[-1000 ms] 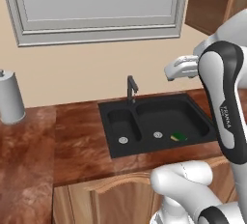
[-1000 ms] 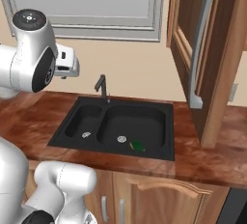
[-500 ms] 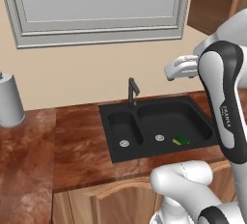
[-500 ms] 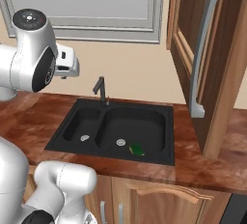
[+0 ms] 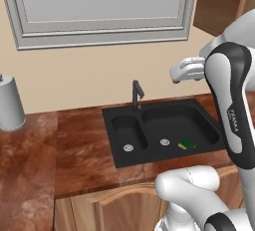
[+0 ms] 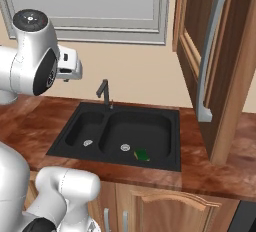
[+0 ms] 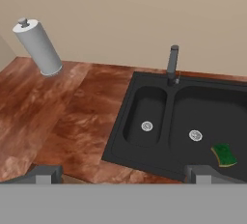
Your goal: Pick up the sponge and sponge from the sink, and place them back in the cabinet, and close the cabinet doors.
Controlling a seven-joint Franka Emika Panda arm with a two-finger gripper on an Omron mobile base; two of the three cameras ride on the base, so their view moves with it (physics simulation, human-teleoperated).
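One sponge (image 5: 187, 144), green over yellow, lies on the floor of the right basin of the black sink (image 5: 118, 159), beside the drain. It is also in the right base view (image 6: 142, 154) and the hand view (image 7: 224, 155). A second sponge is out of view. My gripper (image 7: 123, 175) hangs high above the sink (image 7: 120, 121), open and empty, with its fingertips (image 7: 46, 174) wide apart. The white hand (image 5: 187, 69) is level with the window sill. The cabinet door (image 6: 220, 76) stands open to the right of the sink (image 6: 175, 126), showing a long silver handle.
A slim dark faucet (image 5: 136, 93) rises behind the basins. A paper towel roll (image 5: 10, 103) stands on the wooden counter (image 5: 79, 145) at far left. A framed window (image 5: 99, 6) fills the wall above. Lower cabinet doors (image 6: 160, 211) run under the counter.
The whole picture has shifted a little, so the camera has moved; the open cabinet door looms larger in the right base view. The sponge and the arm's pose are unchanged.
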